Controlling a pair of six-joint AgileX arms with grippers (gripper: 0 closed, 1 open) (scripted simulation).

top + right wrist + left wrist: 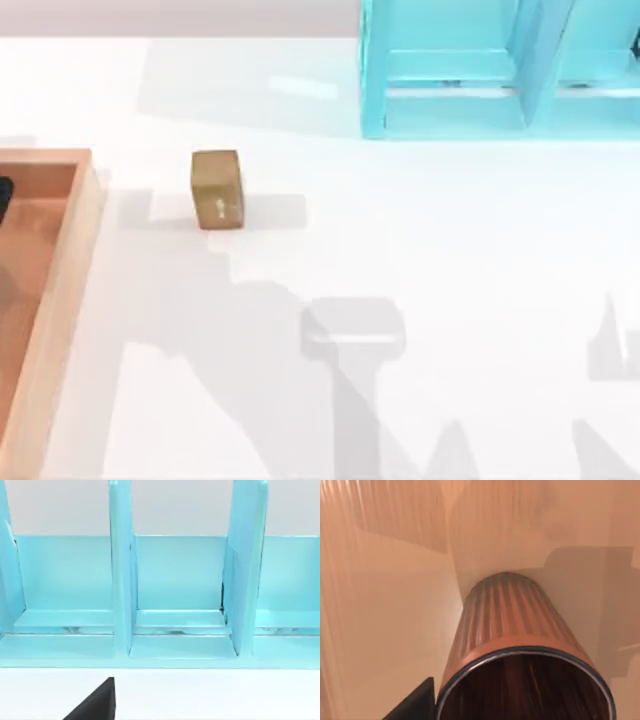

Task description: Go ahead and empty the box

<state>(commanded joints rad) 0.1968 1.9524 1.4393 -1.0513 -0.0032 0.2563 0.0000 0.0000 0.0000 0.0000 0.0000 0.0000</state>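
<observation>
The box (70,300), a shallow wooden tray with pale rim walls and an orange-brown floor, sits at the left edge of the top view, running from mid-height down to the lower left corner of the white bench (450,260). Just beside its upper right corner, apart from it, stands a small tan-brown cube block (217,189) with a white mark on its side. A turquoise shelf unit (500,70) fills the upper right.

The left wrist view looks down onto the box floor, where a ribbed orange-brown cylindrical cup (515,630) stands upright with its dark open mouth toward the camera. The left claw's state cannot be told.

The right wrist view faces the shelf unit's upright dividers across the bench; the right claw's state cannot be told either.
</observation>
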